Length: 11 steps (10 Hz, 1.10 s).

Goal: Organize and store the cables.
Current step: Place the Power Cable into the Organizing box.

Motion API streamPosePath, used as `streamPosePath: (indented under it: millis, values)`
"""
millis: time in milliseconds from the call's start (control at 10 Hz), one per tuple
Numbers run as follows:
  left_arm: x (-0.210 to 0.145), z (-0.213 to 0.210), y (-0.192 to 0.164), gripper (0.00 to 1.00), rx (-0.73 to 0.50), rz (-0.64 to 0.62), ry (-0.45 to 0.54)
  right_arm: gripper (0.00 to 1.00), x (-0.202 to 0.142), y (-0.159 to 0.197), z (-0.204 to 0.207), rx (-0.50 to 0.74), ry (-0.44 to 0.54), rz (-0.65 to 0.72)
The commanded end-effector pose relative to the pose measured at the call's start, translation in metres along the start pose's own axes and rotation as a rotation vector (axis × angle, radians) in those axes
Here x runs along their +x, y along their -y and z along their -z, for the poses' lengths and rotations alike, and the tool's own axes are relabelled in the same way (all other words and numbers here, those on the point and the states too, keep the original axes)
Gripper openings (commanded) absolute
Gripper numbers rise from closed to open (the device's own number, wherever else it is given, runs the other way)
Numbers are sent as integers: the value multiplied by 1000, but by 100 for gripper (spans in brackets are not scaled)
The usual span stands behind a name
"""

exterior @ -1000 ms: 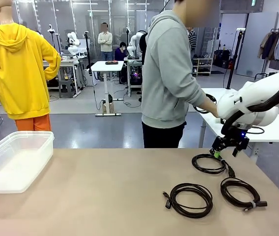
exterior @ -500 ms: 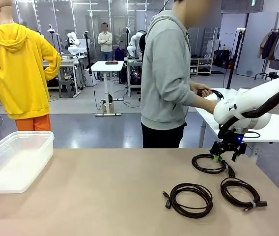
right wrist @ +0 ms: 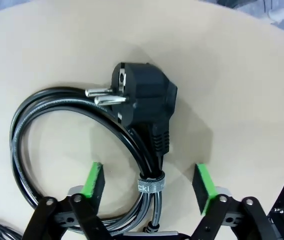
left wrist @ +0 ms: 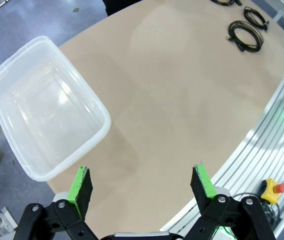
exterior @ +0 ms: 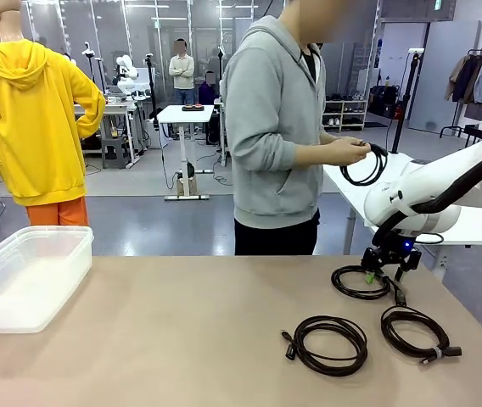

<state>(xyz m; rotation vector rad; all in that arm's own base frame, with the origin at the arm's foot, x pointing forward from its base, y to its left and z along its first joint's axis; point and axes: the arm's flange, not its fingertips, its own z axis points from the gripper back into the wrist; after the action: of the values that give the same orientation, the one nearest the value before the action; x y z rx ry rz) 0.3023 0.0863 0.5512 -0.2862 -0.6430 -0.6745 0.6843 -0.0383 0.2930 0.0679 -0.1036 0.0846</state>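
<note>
Tan tabletop is filling the foreground of a busy lab, and you are looking across it at a person [exterior: 275,127] in a grey hoodie standing at its far edge. A clear plastic bin [exterior: 3,309] is sitting at the table's left edge, and nothing is lying inside it. Three black coiled cables are lying toward the right edge: the far coil [exterior: 358,296] close to the far right corner, the middle coil [exterior: 330,320] nearer the near edge, and the right coil [exterior: 387,326] just beside that one, closer to the right edge. The person's hands [exterior: 343,151] are holding a fourth coil [exterior: 368,170] in the air beyond the far edge. Your right gripper [right wrist: 147,180] is hanging low over the far coil with its jaws standing wide. One green pad is sitting on each side of the strap [right wrist: 149,186] binding the cords just below the black plug [right wrist: 144,95], and the pads are not gripping anything yet. Your left gripper [left wrist: 141,172] is hovering high over the table's left part beside the bin, jaws spread fully, carrying nothing. By the look of things, the job is only starting: no cable is stored, the first pick is being lined up, and all four coils are waiting to go into the bin.
</note>
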Motion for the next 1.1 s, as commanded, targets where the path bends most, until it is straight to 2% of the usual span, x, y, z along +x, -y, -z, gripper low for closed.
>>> streamPosePath:
  millis: [0, 100, 300, 400, 500, 700, 1000]
  values:
    - [1, 0, -1, 100, -6, 7, 10, 15, 0, -6, 1, -32, 16, 13]
    - [1, 0, -1, 100, -6, 7, 10, 0, -1, -7, 1, -28, 5, 13]
    - [1, 0, -1, 100, -6, 7, 10, 0, 1, -7, -1, -20, 4, 36]
    - [1, 0, -1, 100, -6, 7, 10, 6, 1, -9, -6, -24, 13, 37]
    - [1, 0, -1, 100, -6, 7, 10, 0, 1, -11, -12, -26, 21, 31]
    - [1, 0, -1, 100, -6, 7, 10, 0, 1, -13, -22, -50, 25, 29]
    - [1, 0, -1, 100, -6, 7, 10, 0, -7, -24, -78, -67, 36, 73]
